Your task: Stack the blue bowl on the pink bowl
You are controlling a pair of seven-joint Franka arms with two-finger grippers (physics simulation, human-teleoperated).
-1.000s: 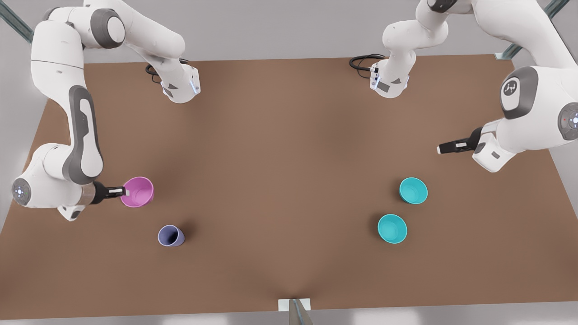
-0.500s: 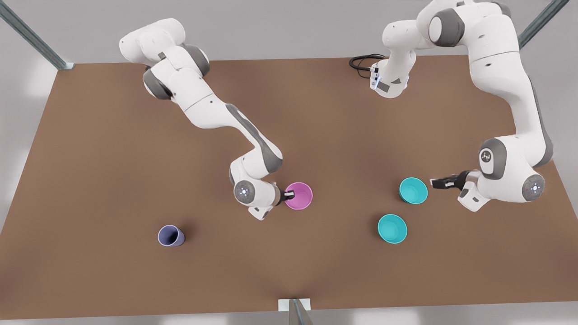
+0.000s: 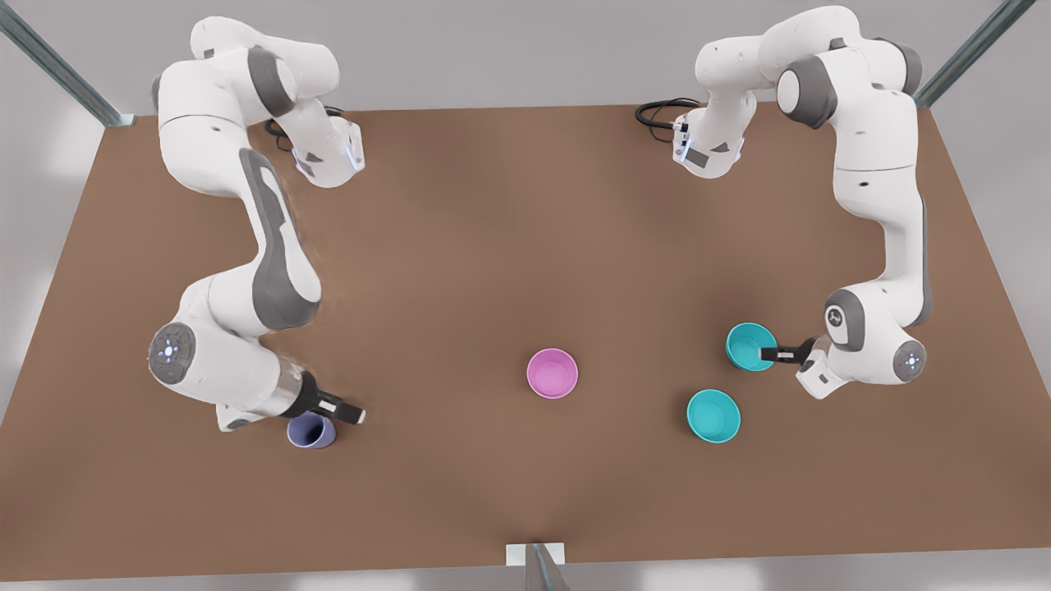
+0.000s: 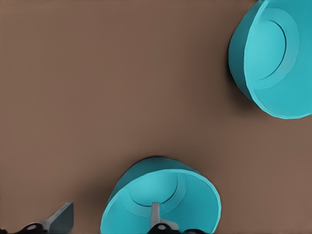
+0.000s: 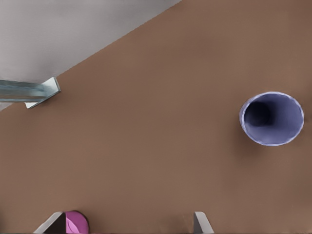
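The left end effector [image 3: 768,354] is spread wide, one finger inside the blue bowl [image 3: 750,345] and one outside its wall; nothing is gripped yet. That bowl stands toward the desk [image 3: 525,205] edge on the front view's right, well apart from the pink bowl [image 3: 552,373] near the middle. Gripping, lifting and stacking appear to remain. The left arm is folded low. The right end effector [image 3: 353,414] draws back unclenched from the pink bowl.
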